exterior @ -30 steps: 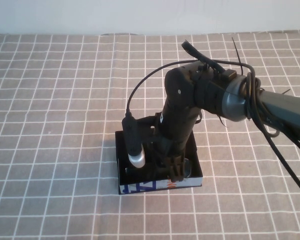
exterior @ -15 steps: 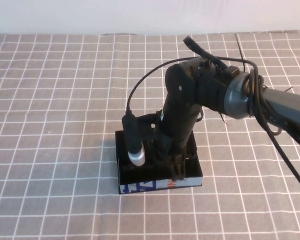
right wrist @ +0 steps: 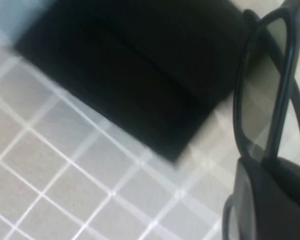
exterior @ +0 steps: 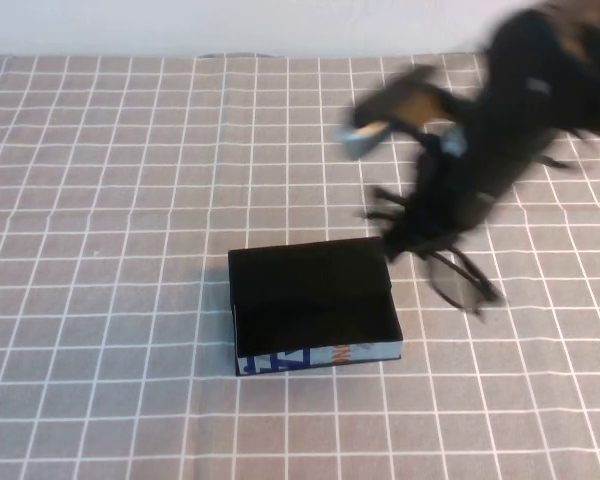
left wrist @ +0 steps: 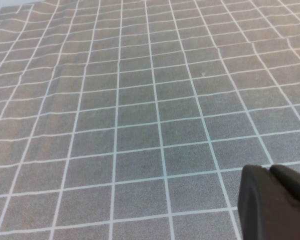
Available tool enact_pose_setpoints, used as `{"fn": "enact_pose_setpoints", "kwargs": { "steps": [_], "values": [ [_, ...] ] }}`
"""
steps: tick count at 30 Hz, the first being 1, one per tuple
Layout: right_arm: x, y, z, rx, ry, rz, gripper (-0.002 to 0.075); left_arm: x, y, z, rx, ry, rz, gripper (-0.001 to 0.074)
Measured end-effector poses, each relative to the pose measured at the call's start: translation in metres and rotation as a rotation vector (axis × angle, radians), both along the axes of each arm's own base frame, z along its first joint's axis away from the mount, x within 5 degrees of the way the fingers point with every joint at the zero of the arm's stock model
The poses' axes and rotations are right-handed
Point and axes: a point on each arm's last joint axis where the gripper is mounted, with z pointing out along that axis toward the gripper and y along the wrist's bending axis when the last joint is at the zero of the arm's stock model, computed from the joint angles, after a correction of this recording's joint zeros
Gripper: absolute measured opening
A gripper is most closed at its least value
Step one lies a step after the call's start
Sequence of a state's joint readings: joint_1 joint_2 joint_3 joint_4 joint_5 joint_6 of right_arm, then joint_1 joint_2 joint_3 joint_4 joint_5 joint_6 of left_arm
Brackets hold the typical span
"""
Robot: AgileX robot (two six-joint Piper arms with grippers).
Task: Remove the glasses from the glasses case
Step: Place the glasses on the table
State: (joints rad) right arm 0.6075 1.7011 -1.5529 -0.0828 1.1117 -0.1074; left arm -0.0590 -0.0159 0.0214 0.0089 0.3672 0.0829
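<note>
The black glasses case (exterior: 315, 305) lies open on the checked cloth, its black inside bare, its white printed side facing me. My right gripper (exterior: 420, 237) is raised to the right of the case, blurred, and shut on the black glasses (exterior: 458, 275), which hang below it above the cloth. In the right wrist view the gripper (right wrist: 270, 167) holds the glasses (right wrist: 262, 100) by the frame, with the case (right wrist: 140, 65) beside them. My left gripper (left wrist: 270, 171) shows only in the left wrist view, shut and empty over bare cloth.
The grey cloth with white grid lines (exterior: 110, 200) covers the whole table. A white wall runs along the far edge. The right arm (exterior: 520, 110) stretches in from the upper right.
My right gripper has lifted out of the case and swung up and to the right, taking the glasses with it. The case stays in place, now uncovered.
</note>
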Motion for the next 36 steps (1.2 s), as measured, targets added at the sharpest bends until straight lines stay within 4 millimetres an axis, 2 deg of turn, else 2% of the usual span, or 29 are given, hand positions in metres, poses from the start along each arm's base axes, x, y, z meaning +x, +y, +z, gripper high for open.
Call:
{"fn": "enact_pose_setpoints", "kwargs": {
  "steps": [4, 7, 11, 16, 21, 25, 27, 33, 36],
  "values": [
    [-0.010, -0.045, -0.031, 0.076, 0.092, -0.360, 0.0001, 0.000, 0.000, 0.000, 0.000, 0.000, 0.000, -0.0004],
    [-0.014, -0.066, -0.060, 0.154, 0.147, -0.524, 0.0001, 0.000, 0.000, 0.000, 0.000, 0.000, 0.000, -0.0004],
    [-0.014, -0.083, -0.092, 0.204, 0.188, -0.633, 0.0001, 0.000, 0.000, 0.000, 0.000, 0.000, 0.000, -0.0004],
    [-0.005, -0.094, -0.114, 0.218, 0.211, -0.703, 0.0001, 0.000, 0.000, 0.000, 0.000, 0.000, 0.000, -0.0004],
    [0.000, -0.095, -0.127, 0.210, 0.239, -0.702, 0.0001, 0.000, 0.000, 0.000, 0.000, 0.000, 0.000, -0.0005],
    [0.001, -0.094, -0.130, 0.204, 0.236, -0.683, 0.0024, 0.000, 0.000, 0.000, 0.000, 0.000, 0.000, -0.0004],
    [0.002, -0.094, -0.131, 0.199, 0.237, -0.680, 0.0069, 0.000, 0.000, 0.000, 0.000, 0.000, 0.000, -0.0004],
    [0.000, -0.096, -0.132, 0.163, 0.249, -0.666, 0.0279, 0.000, 0.000, 0.000, 0.000, 0.000, 0.000, -0.0004],
    [-0.003, -0.099, -0.130, 0.131, 0.253, -0.650, 0.0325, 0.000, 0.000, 0.000, 0.000, 0.000, 0.000, -0.0004]
  ]
}}
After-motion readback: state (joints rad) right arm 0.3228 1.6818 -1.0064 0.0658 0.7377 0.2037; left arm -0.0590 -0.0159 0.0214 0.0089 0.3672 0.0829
